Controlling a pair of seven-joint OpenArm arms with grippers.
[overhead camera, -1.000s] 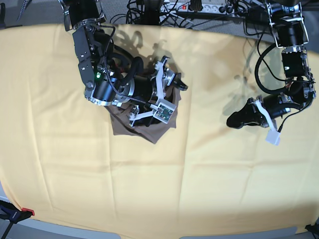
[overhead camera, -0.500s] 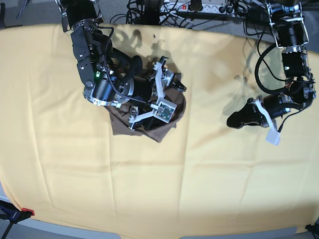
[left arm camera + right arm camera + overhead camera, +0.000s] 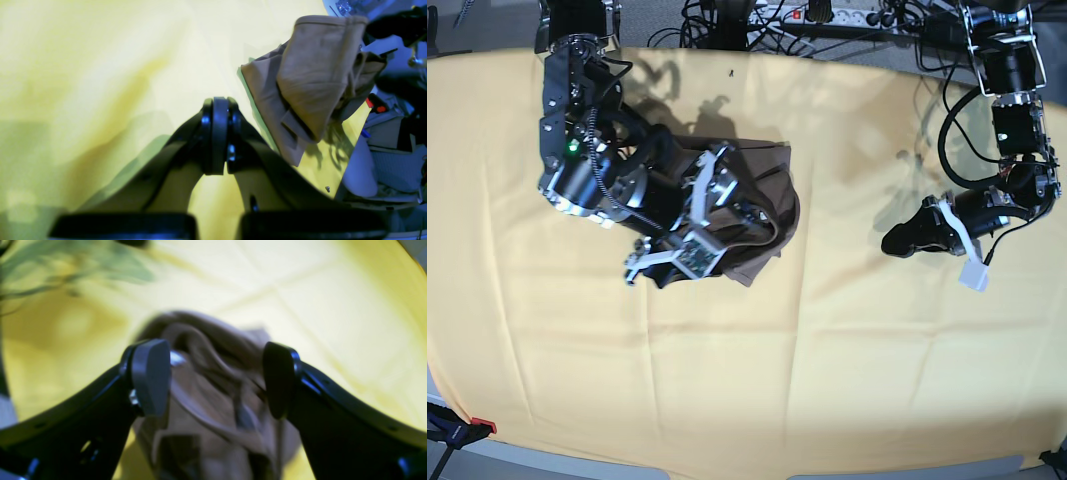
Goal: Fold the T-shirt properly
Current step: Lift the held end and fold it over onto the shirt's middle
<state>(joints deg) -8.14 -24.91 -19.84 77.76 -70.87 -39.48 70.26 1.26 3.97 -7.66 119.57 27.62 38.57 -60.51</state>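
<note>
The T-shirt (image 3: 762, 205) lies bunched in a small brown heap on the yellow cloth (image 3: 847, 350), toward the far side. The right gripper (image 3: 215, 380) hangs directly over it, fingers spread wide with fabric between them but nothing pinched. The left gripper (image 3: 218, 133) sits well off to the side, pressed together and empty, so the right arm is plainly nearer.

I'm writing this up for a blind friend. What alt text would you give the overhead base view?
A crumpled taupe T-shirt lies bunched on a large yellow cloth, with the robot's right gripper open over its near edge. The left gripper hangs shut and empty over bare cloth, well apart from the shirt. Cables and a power strip run along the far edge.
</note>
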